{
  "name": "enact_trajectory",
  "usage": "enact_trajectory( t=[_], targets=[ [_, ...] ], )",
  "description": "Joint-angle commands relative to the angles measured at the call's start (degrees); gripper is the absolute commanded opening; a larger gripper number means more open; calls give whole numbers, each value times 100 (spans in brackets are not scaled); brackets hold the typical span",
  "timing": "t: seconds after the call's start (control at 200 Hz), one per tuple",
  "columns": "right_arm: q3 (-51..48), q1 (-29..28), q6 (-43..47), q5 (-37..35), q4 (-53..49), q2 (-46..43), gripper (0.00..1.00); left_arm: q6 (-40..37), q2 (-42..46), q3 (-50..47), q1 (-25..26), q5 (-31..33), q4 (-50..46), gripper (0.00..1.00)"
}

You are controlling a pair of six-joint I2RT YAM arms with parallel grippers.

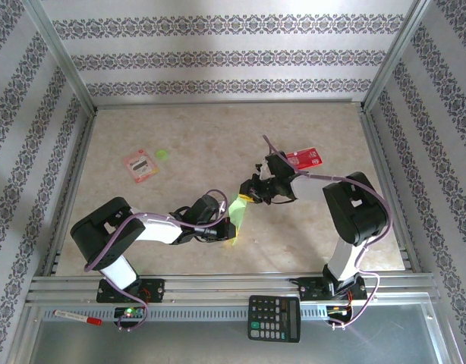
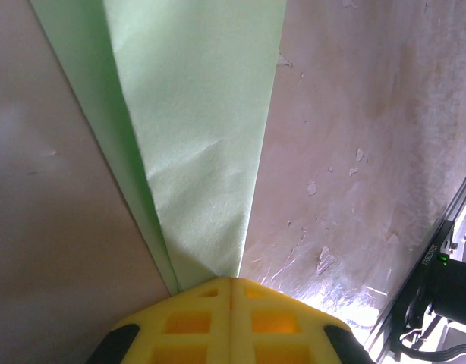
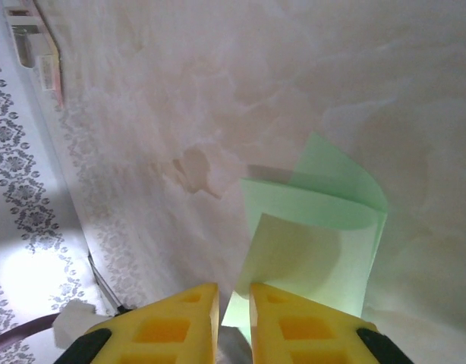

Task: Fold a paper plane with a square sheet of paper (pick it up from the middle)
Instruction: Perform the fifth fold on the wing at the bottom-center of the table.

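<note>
The light-green paper [image 1: 239,214] is folded into a narrow creased shape and held off the table between the two arms. My left gripper [image 1: 231,227] is shut on its pointed lower end. In the left wrist view the paper [image 2: 195,152] widens away from the closed yellow gripper [image 2: 231,284]. My right gripper [image 1: 248,194] is at the paper's upper end. In the right wrist view its yellow fingers [image 3: 294,311] stand slightly apart as the gripper [image 3: 233,299] straddles a paper edge. The curled layers of paper [image 3: 316,235] lie just beyond the right finger.
A red-and-white packet [image 1: 140,164] and a tiny green disc [image 1: 162,155] lie at the back left. Another red packet [image 1: 305,158] sits behind the right arm. A calculator [image 1: 274,318] and a red-capped pen [image 1: 77,317] rest on the front metal ledge.
</note>
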State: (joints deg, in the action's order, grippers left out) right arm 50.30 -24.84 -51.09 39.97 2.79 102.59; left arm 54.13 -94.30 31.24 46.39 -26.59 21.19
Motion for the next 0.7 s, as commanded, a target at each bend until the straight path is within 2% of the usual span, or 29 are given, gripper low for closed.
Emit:
enact_trajectory(
  t=[0.0, 0.255, 0.694],
  targets=[
    [128, 64, 182, -40, -24, 227, 18, -201, -295, -131, -34, 206, -1047, 0],
    [333, 238, 281, -136, 64, 730, 17, -183, -220, -195, -34, 233, -1073, 0],
    [726, 702, 466, -334, -322, 919, 17, -150, -207, -243, -34, 212, -1012, 0]
  ],
)
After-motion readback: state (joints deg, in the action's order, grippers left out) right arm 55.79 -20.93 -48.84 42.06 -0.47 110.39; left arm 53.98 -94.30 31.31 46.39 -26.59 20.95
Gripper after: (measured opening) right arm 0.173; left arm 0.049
